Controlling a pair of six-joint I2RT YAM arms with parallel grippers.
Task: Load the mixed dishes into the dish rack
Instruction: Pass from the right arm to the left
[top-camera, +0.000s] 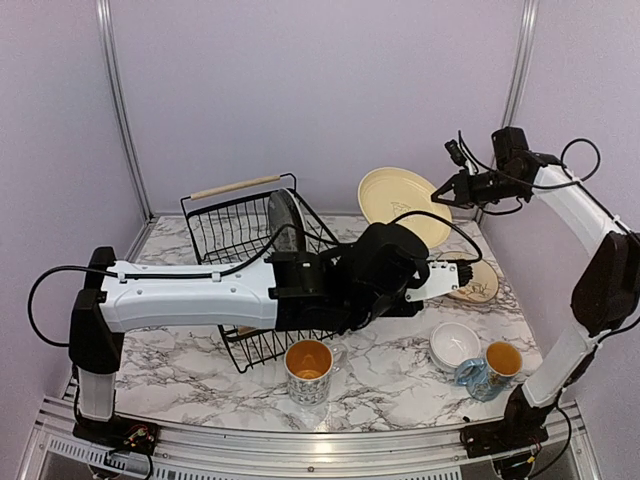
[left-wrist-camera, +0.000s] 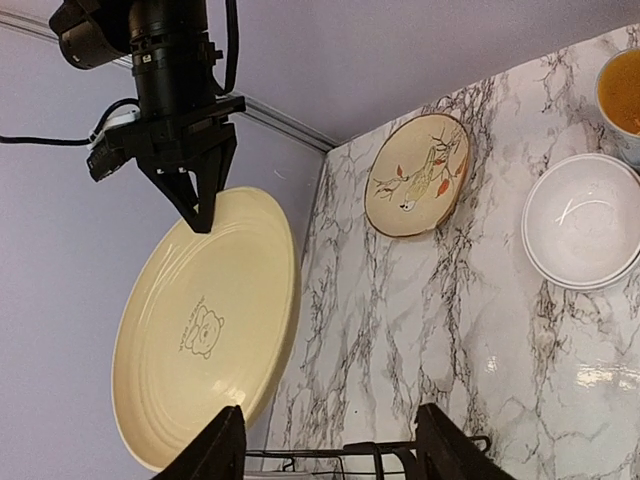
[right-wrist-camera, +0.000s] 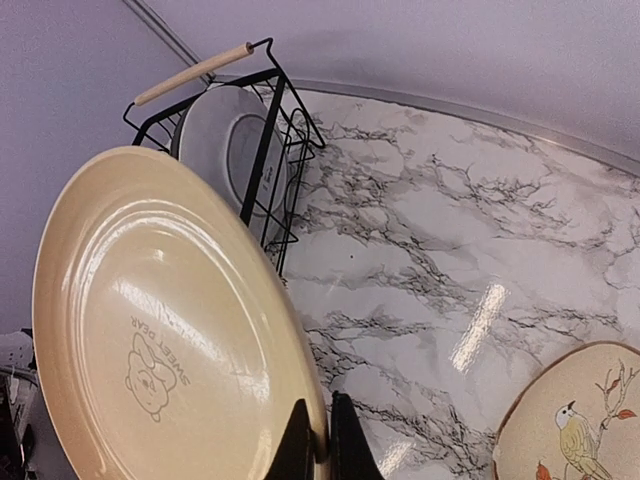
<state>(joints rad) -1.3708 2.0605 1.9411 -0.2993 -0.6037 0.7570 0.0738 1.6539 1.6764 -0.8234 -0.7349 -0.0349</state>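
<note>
My right gripper (right-wrist-camera: 322, 445) is shut on the rim of a large cream plate (right-wrist-camera: 160, 320) with a bear drawing, holding it tilted in the air right of the dish rack (top-camera: 212, 222). A grey plate (top-camera: 285, 220) stands on edge inside the rack. My left gripper (left-wrist-camera: 330, 455) is open and empty, high above the table just past the rack's right end, facing the cream plate (left-wrist-camera: 205, 320) and the right gripper (left-wrist-camera: 197, 205). On the table lie a small tan bird plate (top-camera: 476, 281), stacked white bowls (top-camera: 455, 343) and two orange-lined mugs (top-camera: 308, 371) (top-camera: 494, 367).
The left arm (top-camera: 190, 295) stretches across the rack's front half and hides it. The rack's wooden handle (top-camera: 235, 186) stands at the back. Purple walls close the table at the back and both sides.
</note>
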